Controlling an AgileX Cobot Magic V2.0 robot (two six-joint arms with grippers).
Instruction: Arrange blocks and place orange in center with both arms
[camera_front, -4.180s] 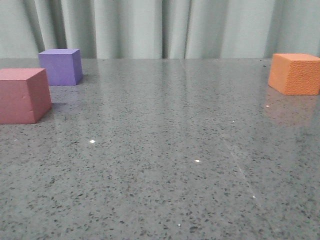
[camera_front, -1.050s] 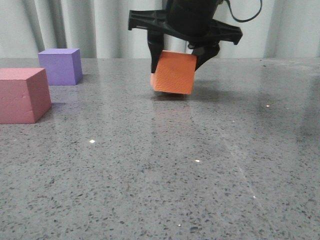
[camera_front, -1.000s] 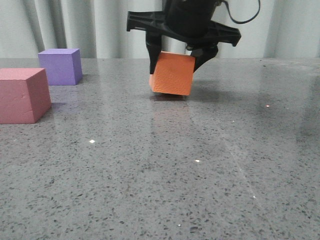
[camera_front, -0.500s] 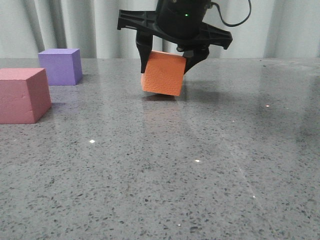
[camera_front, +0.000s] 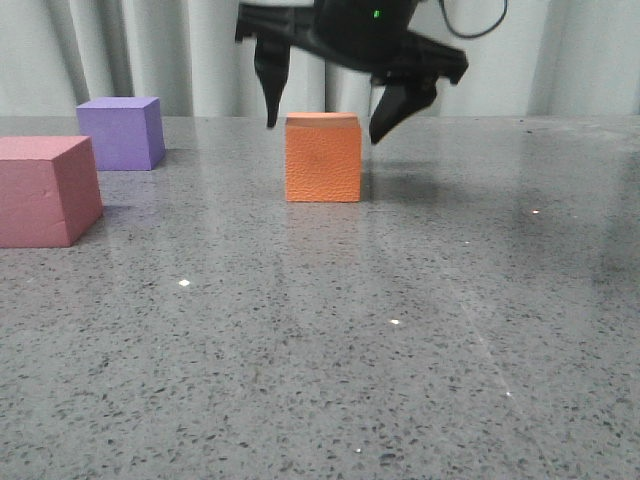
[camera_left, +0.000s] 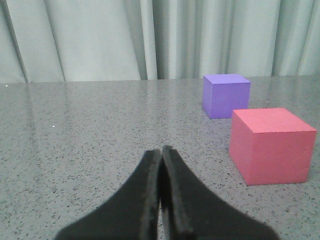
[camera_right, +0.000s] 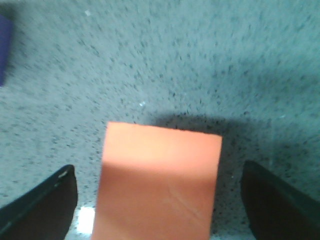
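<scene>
The orange cube (camera_front: 323, 158) sits flat mid-counter (camera_front: 400, 330), the right end effector (camera_front: 325, 120) spread wide above it without touching, while the left end effector (camera_left: 160, 165) is pressed together near the pink cube (camera_left: 271, 145) and purple cube (camera_left: 226, 95).

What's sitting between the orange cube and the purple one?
Nothing: in the front view only bare table separates the orange cube and purple cube.

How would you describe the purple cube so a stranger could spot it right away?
Look to the far left of the table, by the curtain. The purple cube sits behind the pink-red cube, and it alone is violet.
</scene>
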